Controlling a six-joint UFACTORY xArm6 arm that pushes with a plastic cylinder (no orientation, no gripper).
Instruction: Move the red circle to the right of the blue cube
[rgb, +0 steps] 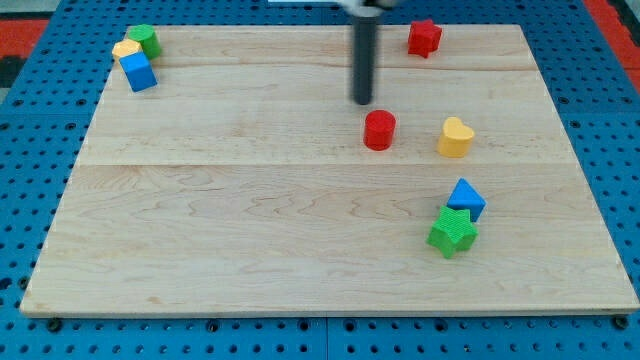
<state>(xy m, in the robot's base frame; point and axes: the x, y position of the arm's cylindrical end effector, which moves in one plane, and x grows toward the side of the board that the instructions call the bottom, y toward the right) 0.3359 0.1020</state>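
The red circle (379, 130) stands on the wooden board (250, 230), right of the middle. The blue cube (138, 72) is at the view's top left, touching a yellow block (126, 48) and next to a green block (145, 39). My tip (362, 102) is just above and slightly left of the red circle, a small gap apart from it. The rod rises to the view's top edge.
A yellow heart (455, 137) lies right of the red circle. A red star (424, 37) sits at the top right. A blue triangular block (465, 199) and a green star (453, 232) touch at the lower right.
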